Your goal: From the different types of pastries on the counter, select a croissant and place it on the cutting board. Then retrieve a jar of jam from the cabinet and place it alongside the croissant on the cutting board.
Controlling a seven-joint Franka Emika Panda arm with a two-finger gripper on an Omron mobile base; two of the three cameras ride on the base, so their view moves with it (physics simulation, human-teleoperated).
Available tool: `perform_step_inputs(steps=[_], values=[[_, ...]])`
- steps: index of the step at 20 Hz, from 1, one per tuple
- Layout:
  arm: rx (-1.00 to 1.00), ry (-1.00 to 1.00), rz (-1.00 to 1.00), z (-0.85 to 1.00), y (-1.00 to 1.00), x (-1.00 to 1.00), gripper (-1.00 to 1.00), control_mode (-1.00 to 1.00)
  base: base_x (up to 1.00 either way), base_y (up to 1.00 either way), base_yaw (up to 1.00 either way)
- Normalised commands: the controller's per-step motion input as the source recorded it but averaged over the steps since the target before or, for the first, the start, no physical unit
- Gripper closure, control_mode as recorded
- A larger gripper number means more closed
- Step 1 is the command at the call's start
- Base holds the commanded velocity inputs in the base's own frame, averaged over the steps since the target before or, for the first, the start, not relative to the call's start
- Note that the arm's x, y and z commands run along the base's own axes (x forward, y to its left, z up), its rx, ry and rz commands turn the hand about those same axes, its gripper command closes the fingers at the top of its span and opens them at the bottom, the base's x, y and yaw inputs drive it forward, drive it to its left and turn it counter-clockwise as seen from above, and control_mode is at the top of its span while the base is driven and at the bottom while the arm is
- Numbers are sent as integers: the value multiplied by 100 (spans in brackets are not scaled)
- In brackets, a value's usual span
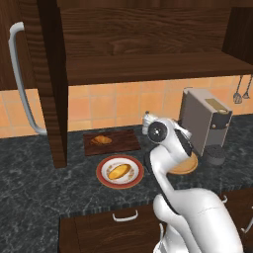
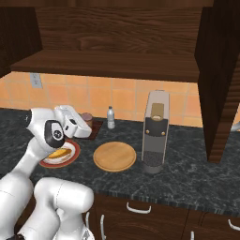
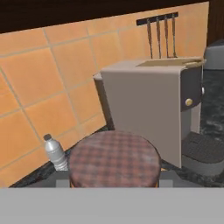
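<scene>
A: 2 pastries are on show, read from the left: a croissant [image 1: 101, 140] already laid on the cutting board [image 1: 123, 142], then a second pastry [image 1: 120, 171] left on the red-rimmed plate [image 1: 104, 177] just in front of the board.

B: So the first half can be judged done. And the jam?

A: A jar of jam [image 3: 114, 159], its checked lid filling the hand view, is seen right in front of the gripper [image 2: 84, 123], low over the right end of the board. It appears to be held, yet the fingertips are hidden behind the lid, so how wide the jaws stand cannot be told.

B: How is it expected to handle?

A: Rigid, fairly heavy for its size, smooth-sided and probably slippery. A grip across the body below the lid would be advised, and it should be kept upright and lowered gently.

A: Further right: a small water bottle [image 2: 110, 117] by the tiles, a round wooden board [image 2: 115, 156], then the coffee machine [image 2: 155, 131].
</scene>
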Motion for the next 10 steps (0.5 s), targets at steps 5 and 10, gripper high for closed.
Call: perform_step_inputs(steps=[5, 10], values=[[0, 5, 17, -12, 52, 45, 100, -100, 0, 0, 0], [0, 3, 3, -18, 50, 32, 100, -100, 0, 0, 0]])
